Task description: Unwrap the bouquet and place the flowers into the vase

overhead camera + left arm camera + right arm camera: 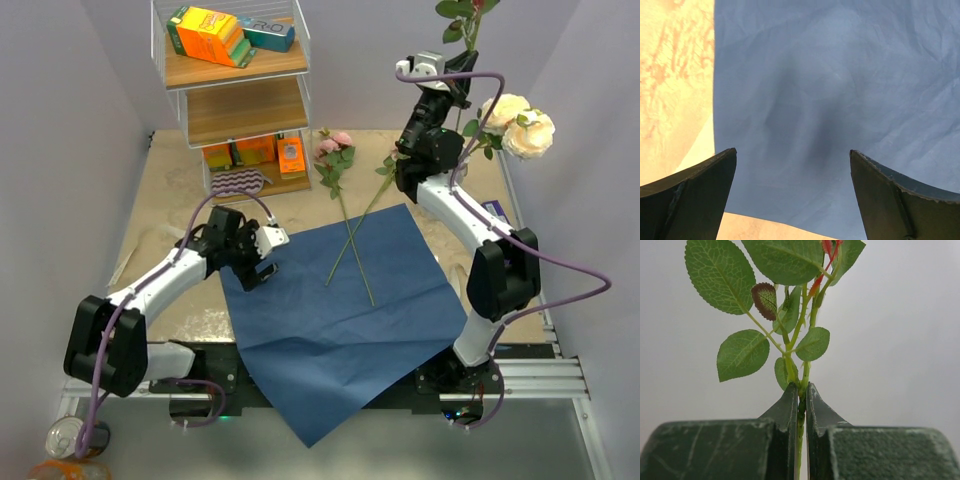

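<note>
Grip on one stem (799, 425), high in the air.
The right gripper (801, 392) is shut tight on this leafy stem and holds it up, probably so it can drop straight into the vase, which I cannot see. Cream roses (515, 125) sit just beside that arm. The left gripper (792, 152) hangs wide open over the paper (840, 75), holding nothing. Two flowers (350, 235) lie crossed on it.
</note>
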`<state>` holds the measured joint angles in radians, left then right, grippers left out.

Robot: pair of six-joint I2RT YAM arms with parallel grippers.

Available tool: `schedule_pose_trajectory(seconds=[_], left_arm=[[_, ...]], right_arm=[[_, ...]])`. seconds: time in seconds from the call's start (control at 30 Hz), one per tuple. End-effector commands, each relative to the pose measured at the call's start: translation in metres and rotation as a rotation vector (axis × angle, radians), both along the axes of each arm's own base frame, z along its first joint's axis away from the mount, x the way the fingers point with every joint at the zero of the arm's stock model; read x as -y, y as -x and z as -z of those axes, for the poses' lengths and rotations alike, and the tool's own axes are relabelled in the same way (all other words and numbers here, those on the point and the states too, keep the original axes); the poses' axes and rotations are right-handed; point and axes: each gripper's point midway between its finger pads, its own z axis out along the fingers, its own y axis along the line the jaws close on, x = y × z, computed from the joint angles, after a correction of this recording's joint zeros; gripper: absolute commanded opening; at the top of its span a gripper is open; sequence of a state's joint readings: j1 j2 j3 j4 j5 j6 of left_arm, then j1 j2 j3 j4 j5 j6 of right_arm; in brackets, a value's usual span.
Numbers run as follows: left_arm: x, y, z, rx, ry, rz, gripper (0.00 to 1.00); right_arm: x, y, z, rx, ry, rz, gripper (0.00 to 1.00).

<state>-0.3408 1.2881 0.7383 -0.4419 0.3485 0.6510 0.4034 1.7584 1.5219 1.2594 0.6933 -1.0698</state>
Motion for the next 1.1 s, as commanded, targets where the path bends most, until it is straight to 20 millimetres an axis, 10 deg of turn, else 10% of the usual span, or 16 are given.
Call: schedule_pose_trajectory(seconds=[0.0, 1.07], left_arm=[[0.008, -0.017, -0.022, 0.046, 0.053, 0.041, 1.00], [-0.008, -0.019, -0.012, -0.039, 0.050, 0.043, 1.00]], right_arm=[[0.020, 0.024, -0.010, 0.087, -0.046, 0.099, 0.00], [0.045, 0.052, -0.024, 0.383, -0.196, 0.089, 0.00]])
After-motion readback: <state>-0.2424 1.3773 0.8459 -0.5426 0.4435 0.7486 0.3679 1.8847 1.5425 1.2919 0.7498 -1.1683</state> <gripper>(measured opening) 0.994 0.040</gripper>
